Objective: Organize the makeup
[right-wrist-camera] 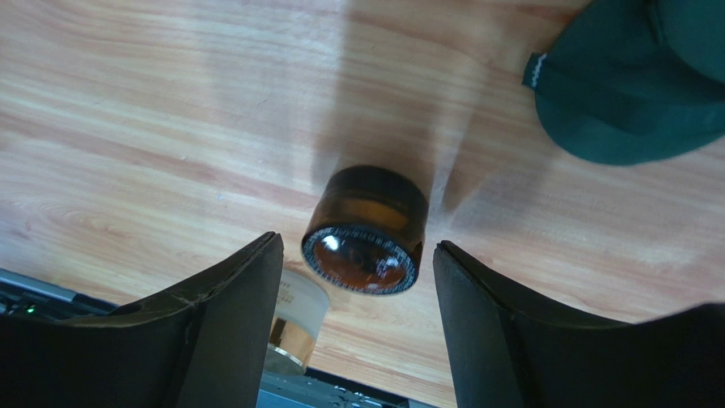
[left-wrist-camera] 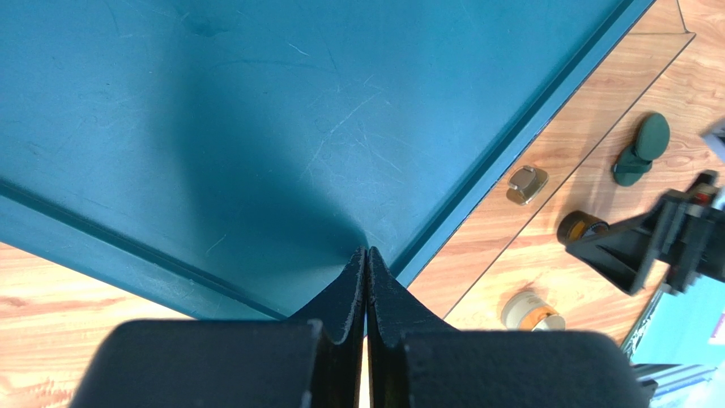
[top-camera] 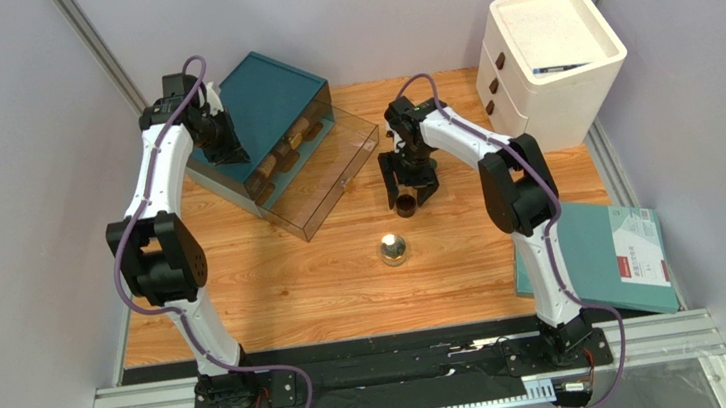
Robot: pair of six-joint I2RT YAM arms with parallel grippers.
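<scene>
Straddling the jar (right-wrist-camera: 366,229), our right jaws stand wide, one on each side of it and touching neither wall. The jar sits on the tabletop (right-wrist-camera: 128,102), roughly centred between them. To grip well, we should come low enough to catch the body rather than the lid rim, keep the jaws square to it, then close gently. The compact (right-wrist-camera: 293,319) lies close behind one jaw and the green piece (right-wrist-camera: 630,85) ahead and apart; we should disturb neither. Our left jaws are pressed together, empty, over the box (left-wrist-camera: 213,127).
</scene>
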